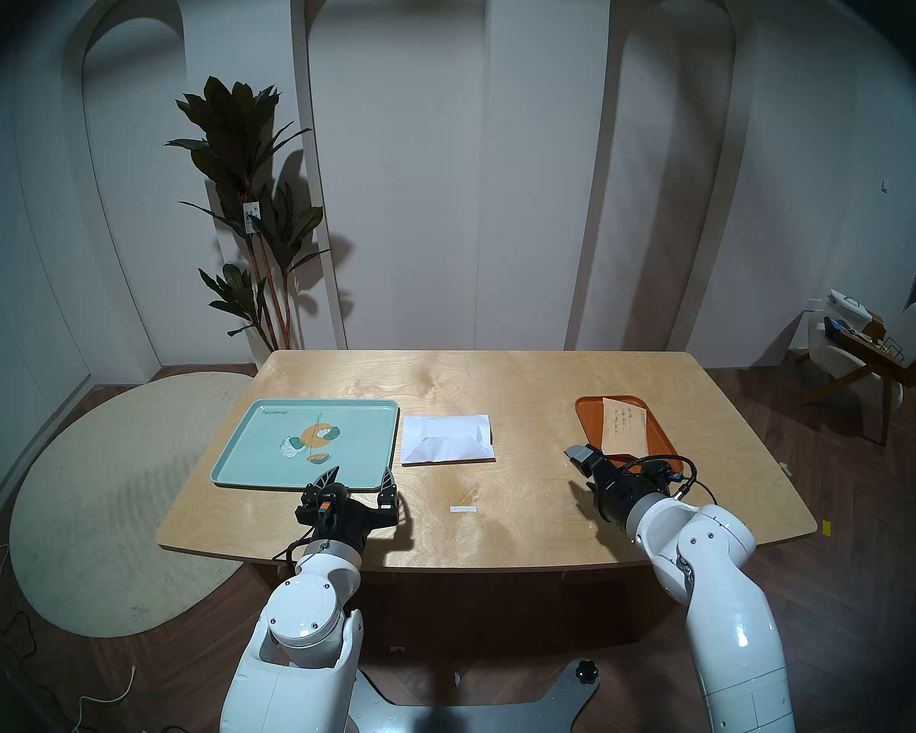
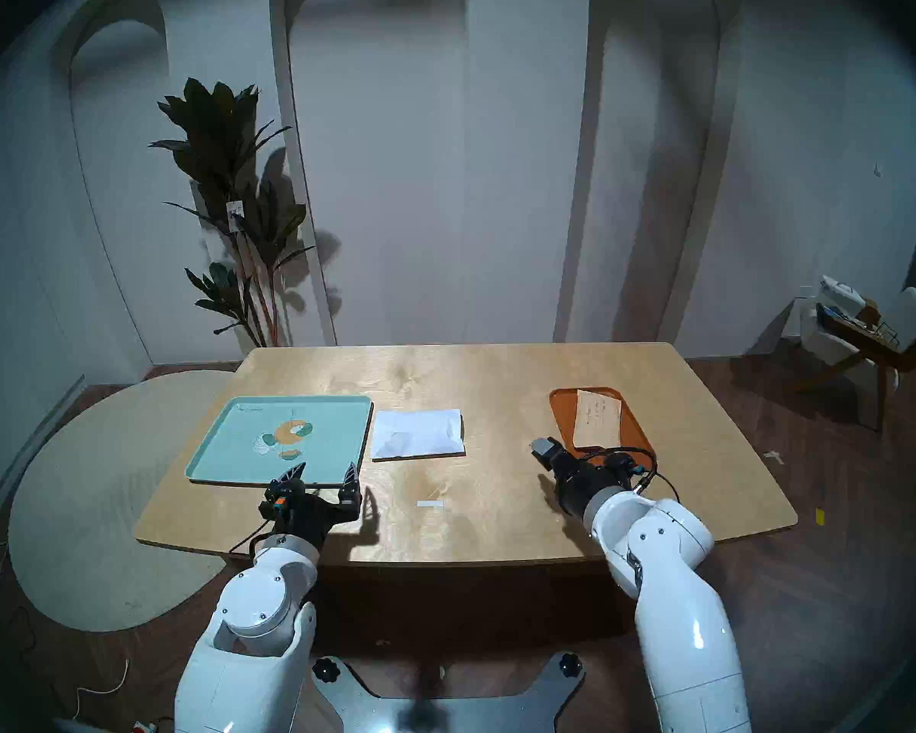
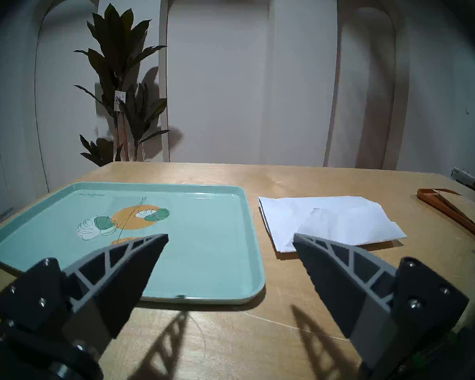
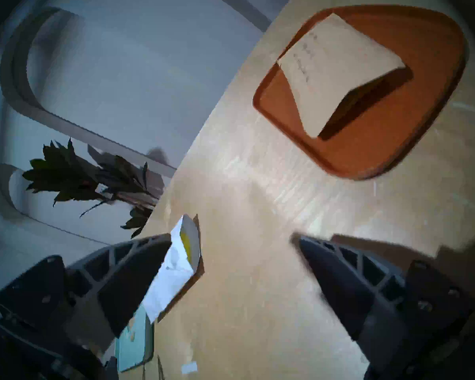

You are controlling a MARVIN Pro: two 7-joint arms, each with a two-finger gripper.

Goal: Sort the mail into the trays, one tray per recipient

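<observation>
The left end effector (image 1: 359, 478) points forward, almost level, its two dark ribbed fingers (image 3: 126, 272) spread wide with nothing between them. The right end effector (image 4: 231, 278) tilts downward and inward, rolled onto its side, fingers likewise wide apart and holding nothing.

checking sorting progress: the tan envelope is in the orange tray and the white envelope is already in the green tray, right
Not quite. The tan envelope does lie in the orange tray, but the white envelope is not in the green tray. It lies on the bare table, just to the right of that tray. The head view shows it, and the left wrist view confirms it.
</observation>
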